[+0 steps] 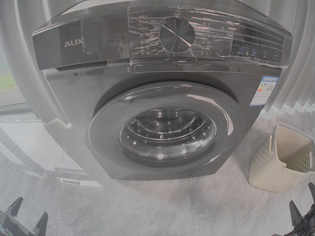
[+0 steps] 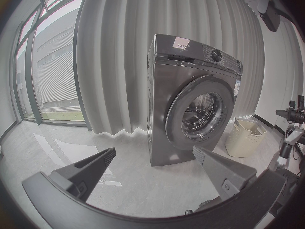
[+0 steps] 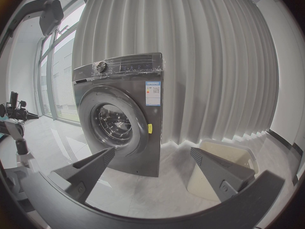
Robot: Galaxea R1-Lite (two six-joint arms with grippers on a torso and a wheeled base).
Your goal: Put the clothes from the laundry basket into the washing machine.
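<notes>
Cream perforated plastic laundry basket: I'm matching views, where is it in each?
Head view: cream plastic laundry basket, lower right, beside the grey washing machine.
Left wrist view: basket beside the machine.
Right wrist view: basket behind a finger of the right gripper.
Shared landmark: machine's round door.

Soft, even daylight fills the room, entering through the window (image 1: 6, 82) at nine o'clock in the head view. The glossy floor (image 1: 39, 154) mirrors it in pale patches at eight o'clock. White glare streaks the washing machine (image 1: 82, 95) door at two o'clock and its film-wrapped panel (image 1: 210, 40) — shadows are faint. Both wrist views bow straight lines and darken at the corners.
</notes>
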